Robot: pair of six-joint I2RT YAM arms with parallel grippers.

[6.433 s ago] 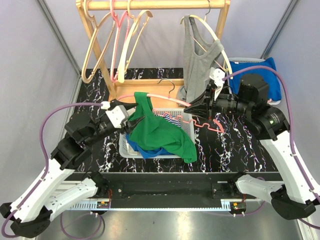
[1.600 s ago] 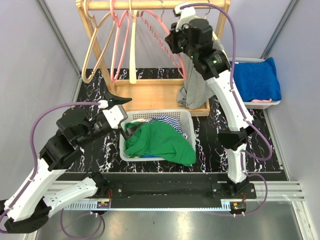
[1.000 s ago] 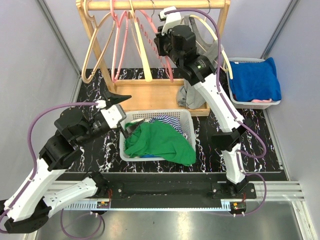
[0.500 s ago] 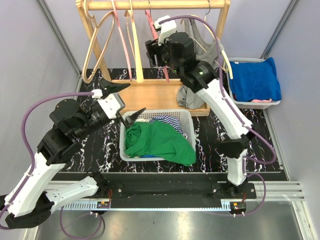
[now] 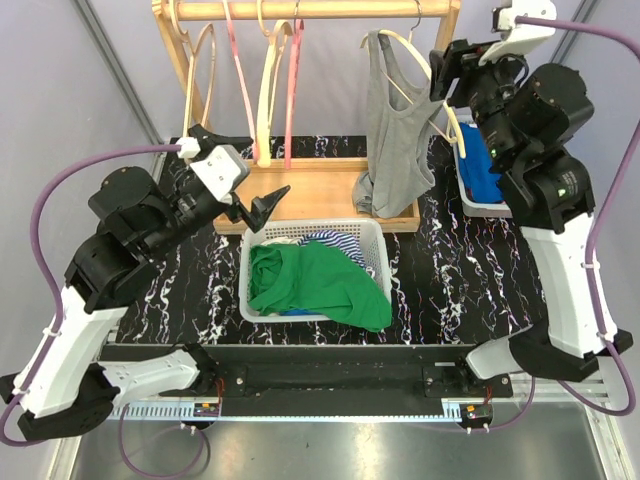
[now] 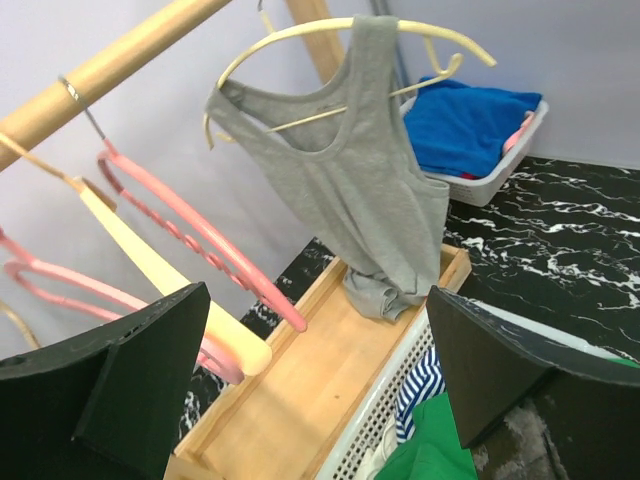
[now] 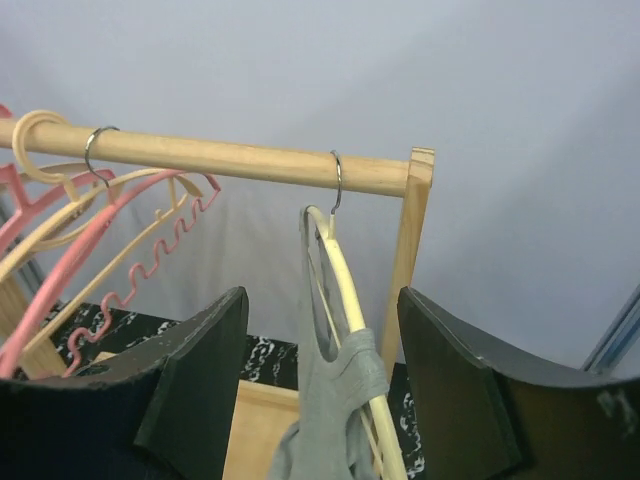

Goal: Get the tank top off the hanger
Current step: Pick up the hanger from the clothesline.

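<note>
Grey tank top [image 5: 395, 130] on the cream hanger [image 5: 428, 62], whose metal hook sits on the wooden rail [image 5: 330, 9] at its right end, just beside the right upright. The garment droops slack and its lower hem lies bunched on the rack's wooden base [image 5: 320, 190]. Right gripper [image 7: 320, 300] is raised high, level with the rail, facing the hanger from the right side. Its fingers are spread apart and nothing is clamped. The hanger's arch and a strap show in the gap ahead of them; contact cannot be told. Left gripper [image 6: 318, 300] is held above the left end of the white basket [image 5: 378, 238], fingers spread wide, empty, aimed toward the rack and well apart from the tank top. Basket holds a green garment [image 5: 320, 280] spilling over its near rim, with a striped cloth [image 5: 335, 240] beneath it. Bare pink and cream hangers [image 5: 265, 70] are bunched on the left half of the rail. A second basket with blue cloth [image 6: 470, 120] is at the right, beside the rack. Black marbled table [image 5: 450, 280] lies under all of it.
</note>
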